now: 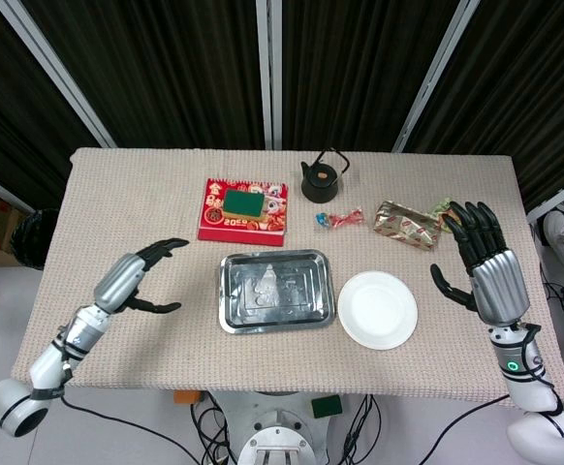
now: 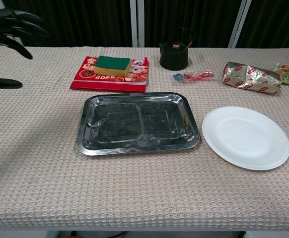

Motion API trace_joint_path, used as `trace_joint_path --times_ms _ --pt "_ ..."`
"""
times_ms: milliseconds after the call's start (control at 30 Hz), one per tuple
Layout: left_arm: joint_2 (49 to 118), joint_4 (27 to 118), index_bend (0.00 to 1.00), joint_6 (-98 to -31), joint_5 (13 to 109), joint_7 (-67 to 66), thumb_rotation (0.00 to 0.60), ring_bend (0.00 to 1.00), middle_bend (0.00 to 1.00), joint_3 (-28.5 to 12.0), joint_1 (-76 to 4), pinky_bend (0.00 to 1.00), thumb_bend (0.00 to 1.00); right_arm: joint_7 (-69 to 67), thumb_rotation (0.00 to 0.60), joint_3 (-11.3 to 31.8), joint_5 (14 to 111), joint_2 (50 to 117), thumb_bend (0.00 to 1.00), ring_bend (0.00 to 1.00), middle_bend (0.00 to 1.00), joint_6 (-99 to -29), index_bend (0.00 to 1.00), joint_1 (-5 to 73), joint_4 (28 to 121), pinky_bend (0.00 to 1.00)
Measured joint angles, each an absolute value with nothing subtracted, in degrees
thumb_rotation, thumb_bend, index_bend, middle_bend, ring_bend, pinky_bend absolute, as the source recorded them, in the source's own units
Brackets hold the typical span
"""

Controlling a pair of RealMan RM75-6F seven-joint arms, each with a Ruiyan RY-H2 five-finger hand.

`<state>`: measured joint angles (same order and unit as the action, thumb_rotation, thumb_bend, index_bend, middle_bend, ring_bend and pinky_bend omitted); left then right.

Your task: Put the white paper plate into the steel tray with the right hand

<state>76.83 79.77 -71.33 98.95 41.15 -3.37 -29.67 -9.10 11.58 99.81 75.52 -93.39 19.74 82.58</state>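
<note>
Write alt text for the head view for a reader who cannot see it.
A white paper plate lies on the table just right of an empty steel tray, untouched. The right robot hand hovers open to the right of the plate, the left robot hand open at the far side. Behind sit a red booklet with a green sponge, and a black teapot.

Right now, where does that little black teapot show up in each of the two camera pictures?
Head view: the black teapot sits at the far middle of the table, beyond the steel tray.
Chest view: the black teapot stands near the top, right of centre, beyond the steel tray's far right corner.
Shared landmark: the red booklet with a green sponge on it, left of the teapot.
</note>
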Motion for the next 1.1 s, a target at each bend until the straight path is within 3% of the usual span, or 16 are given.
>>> trace_joint_path --times_ms 500,867,1100 --pt "76.6 79.6 0.13 -72.2 98.5 35.3 0.6 0.17 0.17 -2.0 -30.9 0.28 0.1 -10.7 0.6 8.8 99.7 75.9 0.39 0.0 0.0 -93.9 0.0 19.2 81.4 0.0" --pt "72.5 82.6 0.13 -75.3 92.6 8.8 0.6 0.15 0.15 -2.9 -26.4 0.26 0.11 0.5 0.6 0.4 98.7 70.2 0.38 0.0 0.01 -86.9 0.0 14.9 85.8 0.0" --pt "70.1 85.3 0.13 -80.3 86.2 -5.2 0.6 0.13 0.15 -4.0 -20.4 0.18 0.11 7.3 0.6 -4.8 97.3 69.6 0.37 0.0 0.0 -82.0 0.0 11.6 83.1 0.0"
